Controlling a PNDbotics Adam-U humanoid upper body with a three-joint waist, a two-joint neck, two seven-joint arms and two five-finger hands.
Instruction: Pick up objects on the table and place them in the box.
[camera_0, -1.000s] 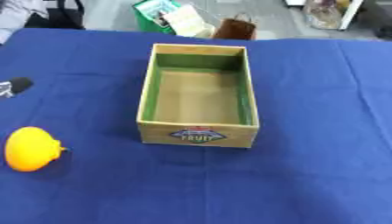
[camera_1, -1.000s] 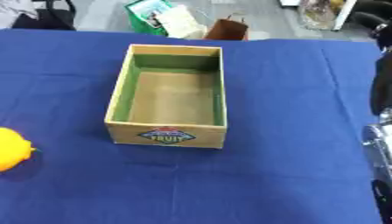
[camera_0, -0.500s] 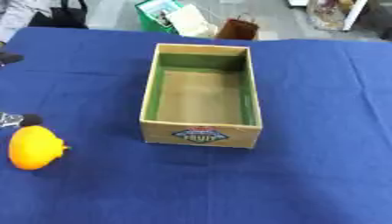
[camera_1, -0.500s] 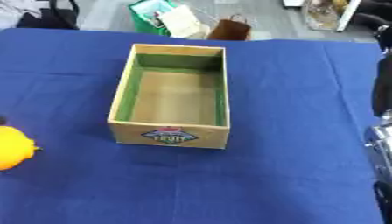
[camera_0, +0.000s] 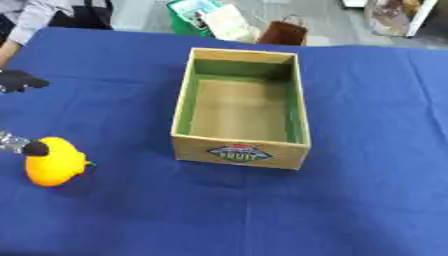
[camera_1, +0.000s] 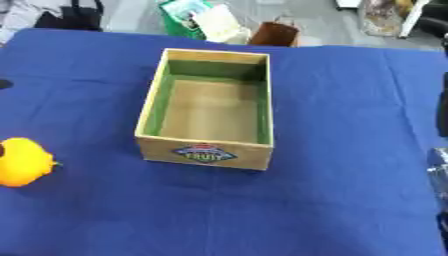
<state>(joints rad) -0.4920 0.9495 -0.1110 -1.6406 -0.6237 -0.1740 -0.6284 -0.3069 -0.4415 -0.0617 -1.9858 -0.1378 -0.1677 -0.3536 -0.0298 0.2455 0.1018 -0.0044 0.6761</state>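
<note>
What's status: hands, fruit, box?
Left hand at the left edge, fingertip touching yellow fruit, no grasp. Right hand partly visible at the right edge. Box empty, nothing between it and the fruit.

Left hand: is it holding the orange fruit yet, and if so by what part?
Not clearly. Only fingertips of the left hand show at the view's edge, touching the upper left side of the orange fruit. Whether they grip it cannot be told. The box is empty.

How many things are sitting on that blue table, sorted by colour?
Orange-yellow fruit: 1
Wooden box, green inside, nothing in it: 1
Total: 2
The left robot hand has a dark fingertip at the fruit.
</note>
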